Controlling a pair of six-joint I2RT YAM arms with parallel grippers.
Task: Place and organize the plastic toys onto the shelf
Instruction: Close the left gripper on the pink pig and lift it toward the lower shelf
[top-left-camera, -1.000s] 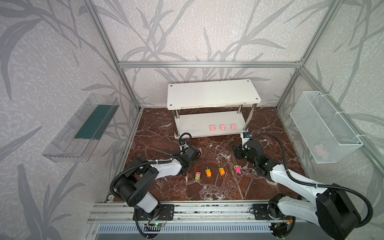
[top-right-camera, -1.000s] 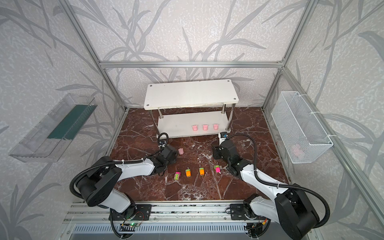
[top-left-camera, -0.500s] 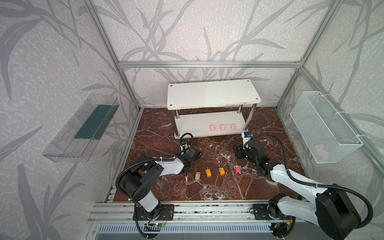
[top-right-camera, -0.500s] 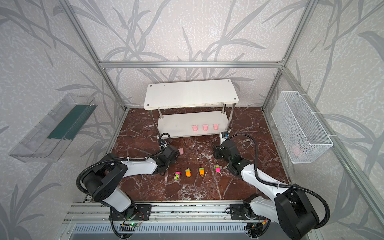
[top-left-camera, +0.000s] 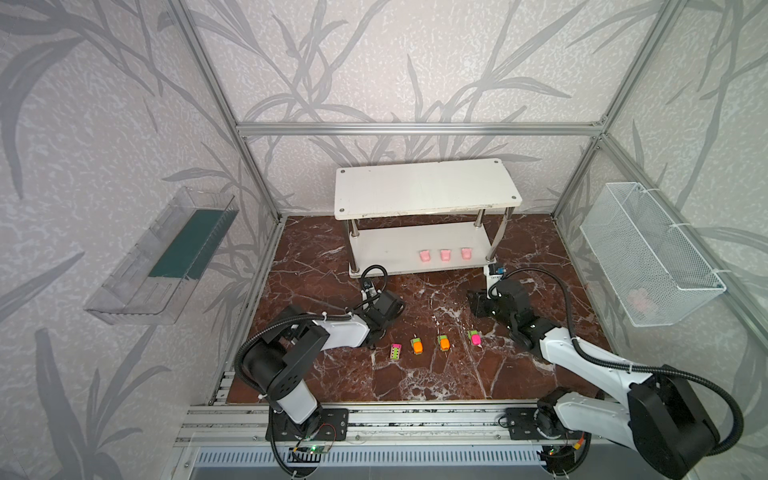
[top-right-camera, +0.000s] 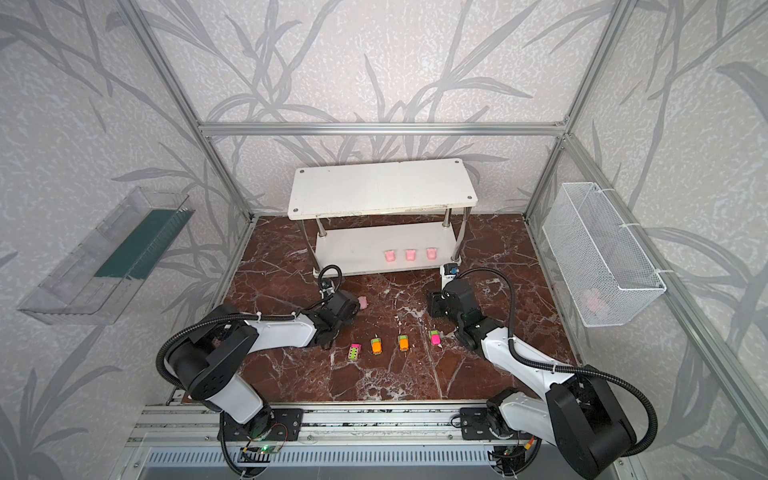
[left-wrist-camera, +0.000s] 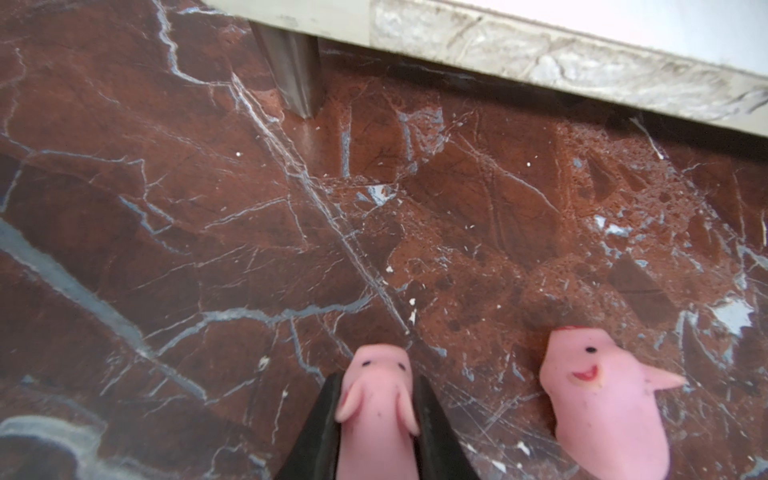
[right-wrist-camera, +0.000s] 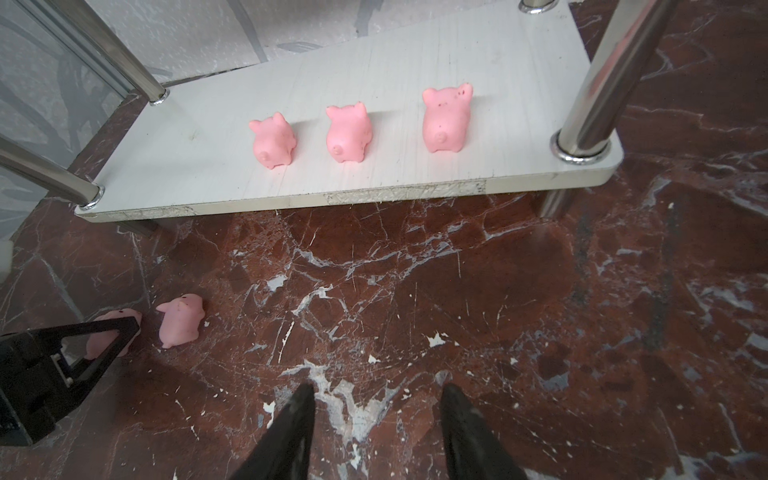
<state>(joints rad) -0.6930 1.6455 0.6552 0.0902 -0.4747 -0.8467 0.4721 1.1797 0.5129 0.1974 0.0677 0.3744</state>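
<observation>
The shelf (top-left-camera: 424, 193) is taken as the landmark. On its lower board (top-left-camera: 386, 249), near the right front post (right-wrist-camera: 598, 83), three pigs (top-left-camera: 444, 255) are set upright in one row. They are apart from each other, and their tails are turned to the front edge.

Two more pigs are found on the floor (top-left-camera: 316, 257) in front of the shelf, near its left front post (left-wrist-camera: 295, 70). The gripped pig (left-wrist-camera: 374, 436) is clamped between the fingers (left-wrist-camera: 324, 424) of the left gripper (left-wrist-camera: 377, 377), and both fingers are pressed on its sides. Whether it is lifted from the floor cannot be told. The loose pig (left-wrist-camera: 602, 399) is seen just beside it, lying on its side as it seems, and it is not touched.

The right gripper (right-wrist-camera: 378, 386) is held low over the floor in front of the right front post. Its fingers are apart and nothing is between them.

Four cars (top-left-camera: 417, 345) are lined in a row on the floor, apart from each other. They are placed further from the shelf front than both grippers.
</observation>
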